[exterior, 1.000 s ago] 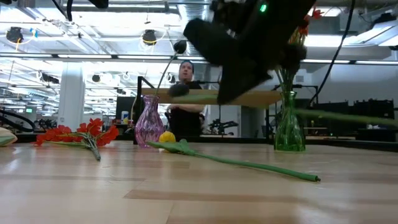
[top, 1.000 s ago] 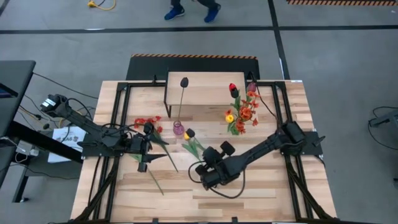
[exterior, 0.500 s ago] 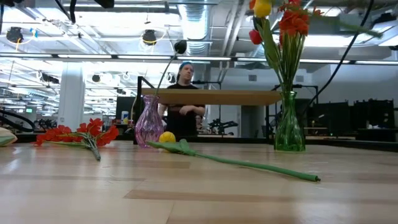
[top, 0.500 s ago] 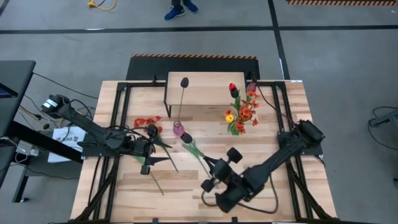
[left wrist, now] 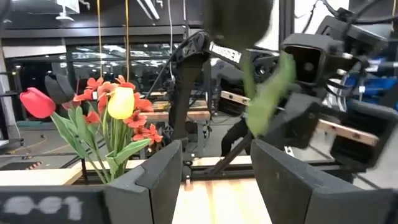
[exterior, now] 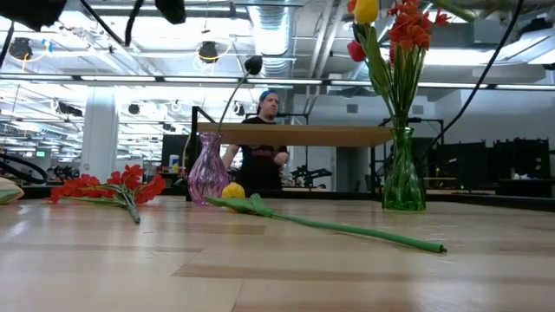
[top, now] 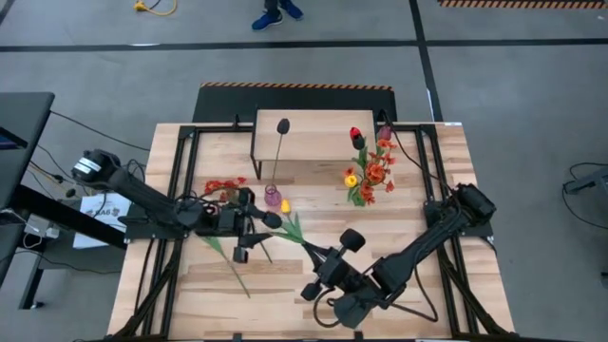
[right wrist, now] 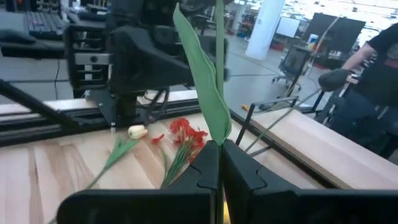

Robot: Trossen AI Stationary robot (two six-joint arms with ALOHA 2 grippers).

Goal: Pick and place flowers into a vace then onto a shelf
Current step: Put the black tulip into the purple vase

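1. Green is what fills my right wrist view: my right pincer is clenched on a thin stem with one long leaf, and the head of that flower is out of frame.
2. From above, that right pincer sits over the middle of the table, with the stem running away from it toward the yellow tulip.
3. The low view shows the yellow tulip lying flat on the table, just beside the purple vase. It shows neither pincer's fingers.
4. My left pincer is released, with nothing between its fingers. Its own view shows a dark, blurred flower head close in front.
5. Overhead, my left pincer is near the purple vase, which holds one dark tulip leaning over the shelf.
6. A green vase full of flowers stands on the table, and a red blossom spray lies loose.
7. A person stands beyond the shelf.
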